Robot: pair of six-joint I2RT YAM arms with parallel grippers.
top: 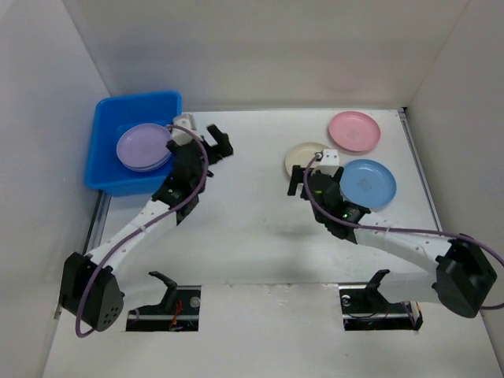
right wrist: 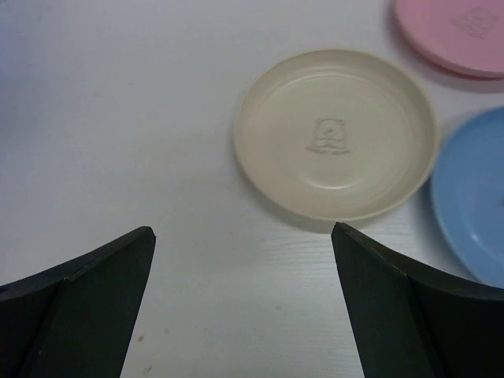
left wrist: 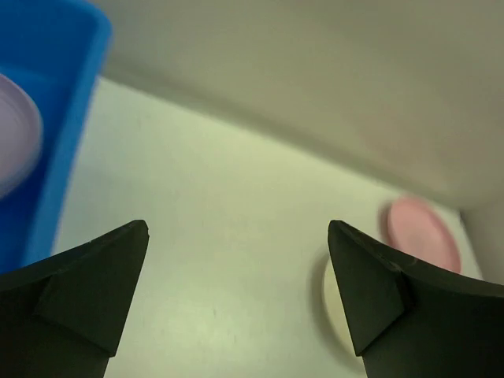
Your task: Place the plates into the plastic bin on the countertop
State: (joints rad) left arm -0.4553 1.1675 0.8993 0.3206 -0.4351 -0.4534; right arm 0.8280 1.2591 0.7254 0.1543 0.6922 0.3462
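Note:
The blue plastic bin [top: 106, 134] stands at the back left of the white countertop [top: 252, 236] and holds a stack of purple plates [top: 144, 146]. My left gripper [top: 201, 134] is open and empty just right of the bin; in its wrist view [left wrist: 236, 228] the bin wall [left wrist: 75, 134] is on the left. A cream plate [top: 302, 156], a pink plate [top: 354, 131] and a blue plate [top: 368, 183] lie at the back right. My right gripper [top: 309, 175] is open and empty, hovering at the near edge of the cream plate [right wrist: 335, 134].
White walls close in the countertop on the left, back and right. The pink plate [right wrist: 453, 31] and the blue plate [right wrist: 472, 197] lie close beside the cream one. Two black brackets stand at the near edge by the arm bases.

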